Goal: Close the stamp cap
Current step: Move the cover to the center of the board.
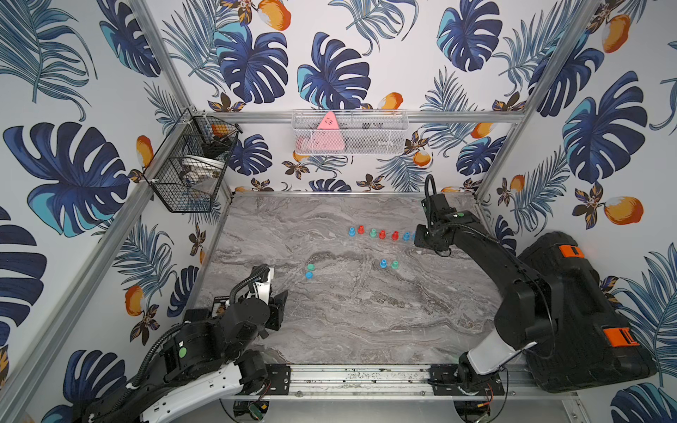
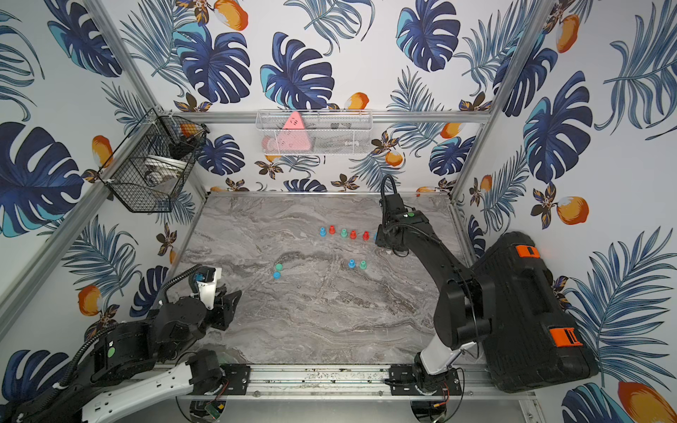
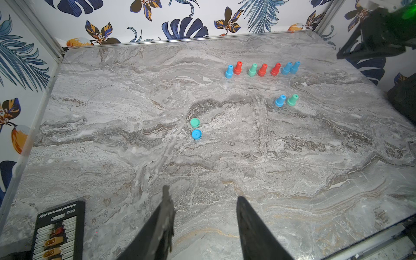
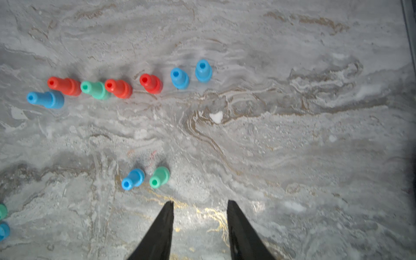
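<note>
Right wrist view: the right gripper (image 4: 199, 202) has its jaws apart and holds nothing, above bare table (image 4: 315, 157). Left wrist view: the left gripper (image 3: 203, 193) likewise shows a clear gap between its fingers and is empty. Two loose caps, a green cap (image 3: 195, 122) and a blue cap (image 3: 196, 134), lie just beside each other on the table. A blue stamp (image 4: 133, 179) and a green stamp (image 4: 159, 177) stand upright as a pair, well apart from those caps. A row of seven stamps (image 3: 262, 69) stands farther back. Assessment: the paired stamps appear uncapped and no cap is in a grip, so the work looks only partly done. Picking up a cap, carrying it, aligning it and pressing it on are all outstanding. Position: in both top views the paired stamps sit near the right gripper, toward the robot's left and front of it. The caps lie well apart from it and nearer the left gripper, ahead of its fingertips.
</note>
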Action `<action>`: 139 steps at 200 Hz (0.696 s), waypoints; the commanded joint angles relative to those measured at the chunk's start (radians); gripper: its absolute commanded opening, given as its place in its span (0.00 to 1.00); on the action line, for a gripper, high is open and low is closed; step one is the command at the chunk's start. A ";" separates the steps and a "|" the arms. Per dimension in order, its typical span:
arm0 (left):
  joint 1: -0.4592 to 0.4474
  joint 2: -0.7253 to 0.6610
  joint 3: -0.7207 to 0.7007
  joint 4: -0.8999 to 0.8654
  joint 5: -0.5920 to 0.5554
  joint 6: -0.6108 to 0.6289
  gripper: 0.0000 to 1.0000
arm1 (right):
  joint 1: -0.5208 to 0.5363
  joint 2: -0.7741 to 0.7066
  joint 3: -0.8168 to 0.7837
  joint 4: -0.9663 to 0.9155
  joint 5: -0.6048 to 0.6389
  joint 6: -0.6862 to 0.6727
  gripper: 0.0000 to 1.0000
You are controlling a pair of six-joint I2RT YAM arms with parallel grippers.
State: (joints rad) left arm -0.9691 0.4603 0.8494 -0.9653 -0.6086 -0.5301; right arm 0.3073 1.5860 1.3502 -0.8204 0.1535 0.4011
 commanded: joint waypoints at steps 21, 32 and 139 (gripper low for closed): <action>0.000 0.020 0.005 -0.001 -0.019 -0.023 0.50 | 0.066 -0.182 -0.210 0.030 -0.035 0.034 0.43; 0.000 0.026 0.005 -0.003 -0.019 -0.023 0.50 | 0.082 -0.225 -0.271 0.016 -0.035 0.042 0.43; 0.000 0.087 0.013 -0.011 -0.010 -0.040 0.50 | 0.127 -0.586 -0.250 -0.212 0.079 0.057 0.47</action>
State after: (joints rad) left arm -0.9691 0.5282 0.8520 -0.9710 -0.6079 -0.5522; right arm 0.4320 1.0336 1.1305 -0.9619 0.1692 0.4480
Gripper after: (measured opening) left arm 0.497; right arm 0.467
